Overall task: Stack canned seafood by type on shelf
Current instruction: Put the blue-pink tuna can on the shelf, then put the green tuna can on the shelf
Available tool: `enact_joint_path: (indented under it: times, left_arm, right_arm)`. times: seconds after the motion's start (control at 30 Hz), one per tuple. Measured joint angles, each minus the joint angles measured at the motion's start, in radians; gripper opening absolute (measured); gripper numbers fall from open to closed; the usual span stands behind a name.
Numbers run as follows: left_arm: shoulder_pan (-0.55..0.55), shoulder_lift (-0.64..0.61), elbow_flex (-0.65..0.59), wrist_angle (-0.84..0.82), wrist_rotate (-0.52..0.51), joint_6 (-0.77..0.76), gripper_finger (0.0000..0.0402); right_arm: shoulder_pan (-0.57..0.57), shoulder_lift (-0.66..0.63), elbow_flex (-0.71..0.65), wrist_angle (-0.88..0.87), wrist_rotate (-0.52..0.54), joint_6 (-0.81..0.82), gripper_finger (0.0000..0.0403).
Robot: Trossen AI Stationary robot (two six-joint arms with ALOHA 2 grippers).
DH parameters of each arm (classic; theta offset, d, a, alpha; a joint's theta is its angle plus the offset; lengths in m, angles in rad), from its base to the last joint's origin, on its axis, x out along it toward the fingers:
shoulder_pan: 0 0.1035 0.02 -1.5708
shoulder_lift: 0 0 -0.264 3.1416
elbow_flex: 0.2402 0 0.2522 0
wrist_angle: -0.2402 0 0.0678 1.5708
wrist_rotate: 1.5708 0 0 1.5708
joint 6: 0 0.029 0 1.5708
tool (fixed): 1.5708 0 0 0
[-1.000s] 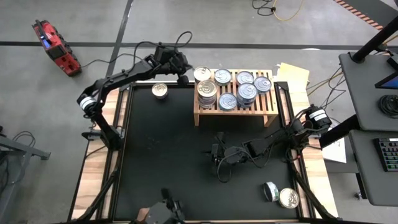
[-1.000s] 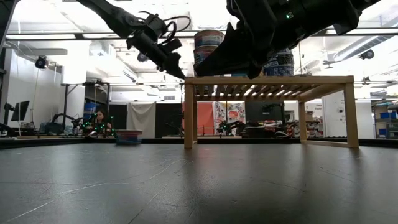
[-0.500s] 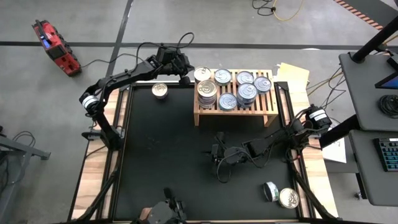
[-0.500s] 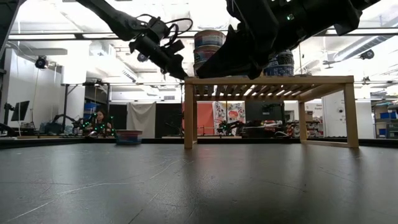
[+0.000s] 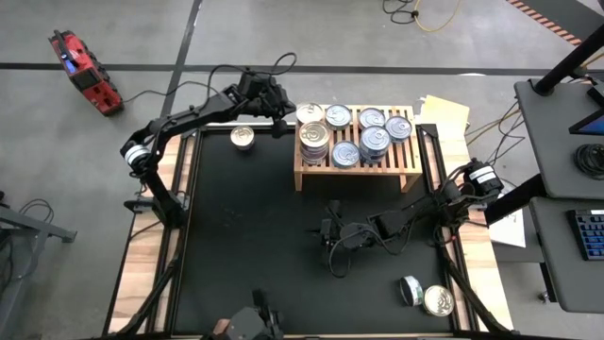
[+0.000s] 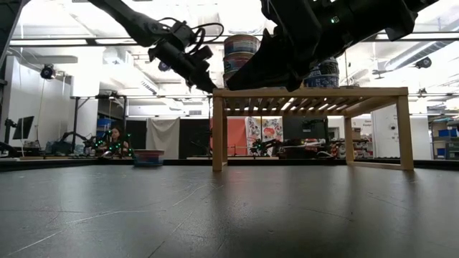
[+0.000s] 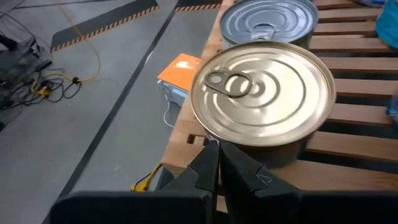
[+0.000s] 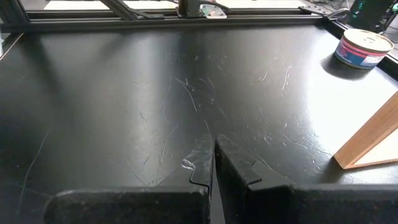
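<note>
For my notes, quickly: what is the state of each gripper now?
Left gripper: jaws closed, holding nothing, tips against a can at the shelf edge.
Right gripper: jaws closed, empty, over the black mat.

far can (image 7: 268, 17) cropped by left wrist frame edge, right arm hiding shelf (image 6: 310, 93) cans in low view

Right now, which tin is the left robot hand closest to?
The single tin at the shelf's far-left corner. The shut left gripper sits right beside it; the other shelf tins, and the tins on the mat, lie farther off.
</note>
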Motion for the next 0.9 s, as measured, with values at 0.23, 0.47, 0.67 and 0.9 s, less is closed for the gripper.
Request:
enact_joint_path:
  times: [0.23, 0.47, 0.67, 0.9]
  left_arm:
    - [-0.001, -0.007, 0.0, -0.044, -0.002, -0.032, 0.0]
    - [0.001, -0.125, -0.005, -0.188, -0.085, -0.128, 0.0]
    - [-0.032, -0.331, -0.165, -0.188, -0.063, -0.265, 0.0]
    - [-0.219, -0.616, -0.545, 0.086, -0.037, -0.449, 0.0]
  right_arm:
    - [0.0, 0.0, 0.0, 0.0, 0.0, 0.002, 0.0009]
    - [0.017, -0.002, 0.0, -0.001, 0.019, 0.008, 0.0009]
    - [0.044, -0.019, 0.0, -0.006, 0.045, 0.008, 0.0009]
    - [0.057, -0.114, 0.0, -0.192, 0.024, 0.182, 0.0009]
